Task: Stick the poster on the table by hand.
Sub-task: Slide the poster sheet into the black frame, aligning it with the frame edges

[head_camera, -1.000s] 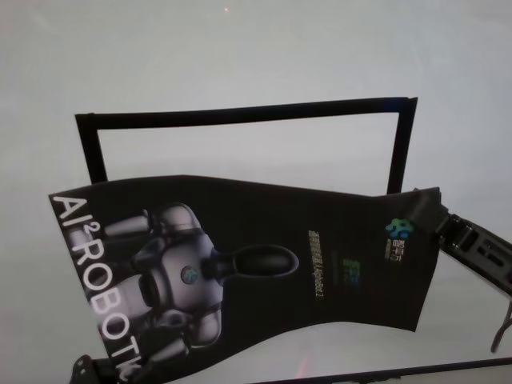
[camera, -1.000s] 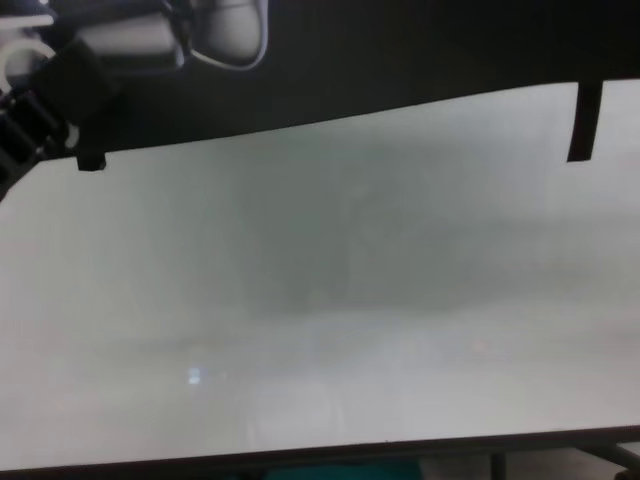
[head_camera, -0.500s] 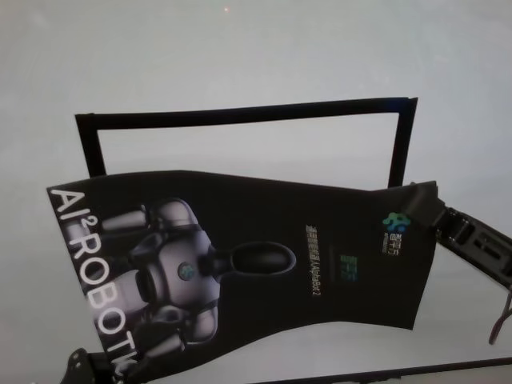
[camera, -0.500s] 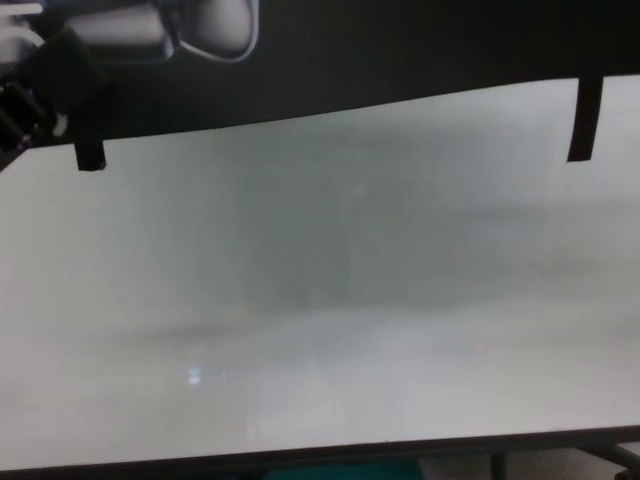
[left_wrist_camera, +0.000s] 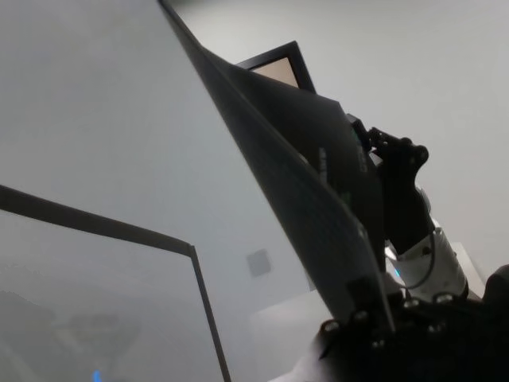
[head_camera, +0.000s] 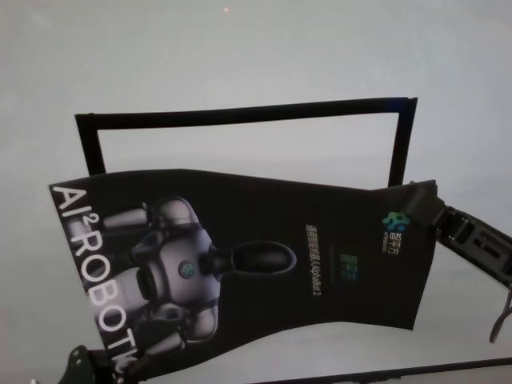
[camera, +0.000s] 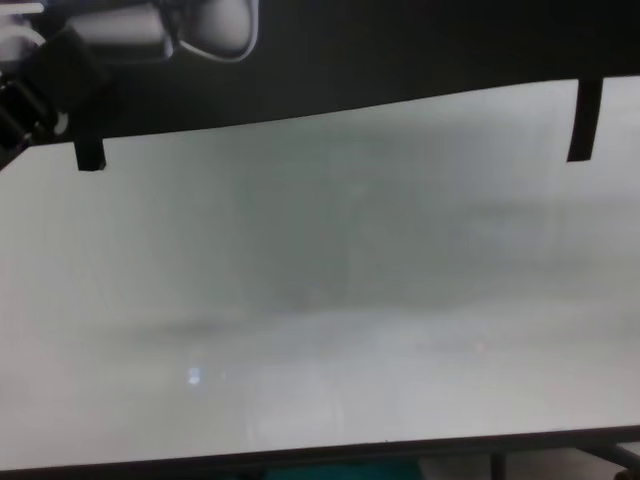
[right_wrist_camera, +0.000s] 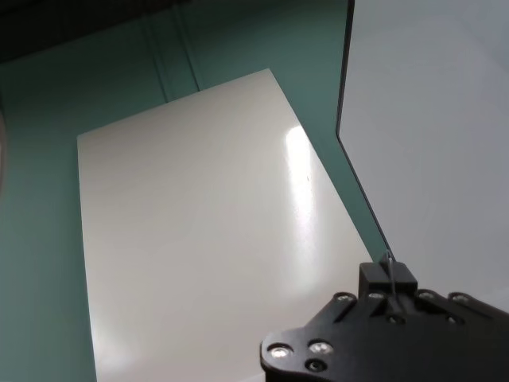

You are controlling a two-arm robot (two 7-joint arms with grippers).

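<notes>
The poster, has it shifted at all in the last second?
Yes. The poster edged up the head view: its right corner now overlaps slightly more of the black outline on the table.

Poster point(head_camera: 240, 272) bottom corner cut off

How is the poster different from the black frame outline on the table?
The poster is a filled black sheet with a printed robot and lettering; the frame is only a thin, unprinted outline. The poster is bowed and held at its ends by the left end effector and right end effector; the frame lies flat on the table. Both are black and about equally wide.
</notes>
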